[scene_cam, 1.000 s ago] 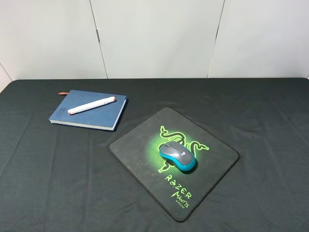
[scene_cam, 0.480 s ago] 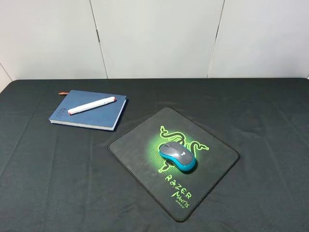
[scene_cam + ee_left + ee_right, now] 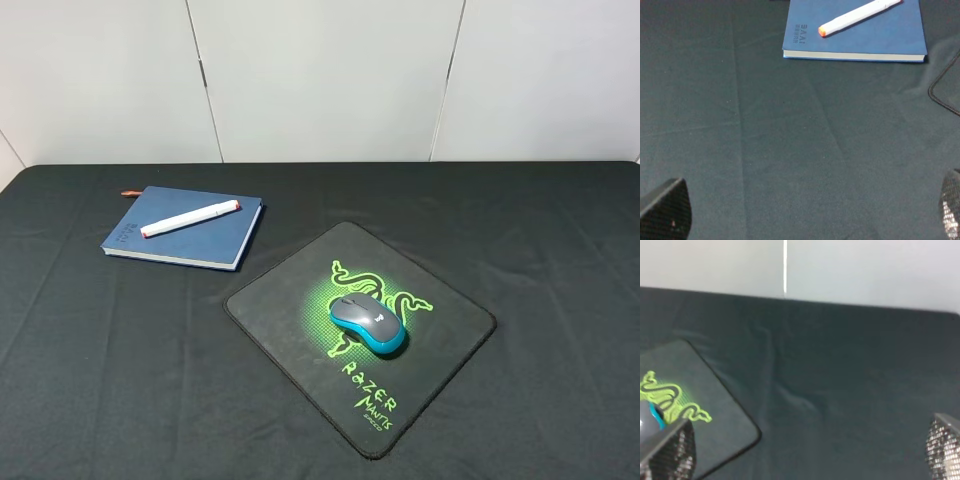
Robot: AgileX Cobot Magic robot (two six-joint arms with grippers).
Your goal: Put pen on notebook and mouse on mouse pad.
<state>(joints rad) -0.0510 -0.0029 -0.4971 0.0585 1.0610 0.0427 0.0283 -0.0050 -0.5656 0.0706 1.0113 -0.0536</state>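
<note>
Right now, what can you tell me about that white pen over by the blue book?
The pen is a slim white marker with a small orange-red tip at each end, smooth like plastic. It lies flat and slantwise across the cover of the closed blue notebook, wholly on the cover and touching nothing else. The notebook sits on the black cloth toward the far left of the table. The left wrist view shows the pen too. No gripper holds or touches it.
</note>
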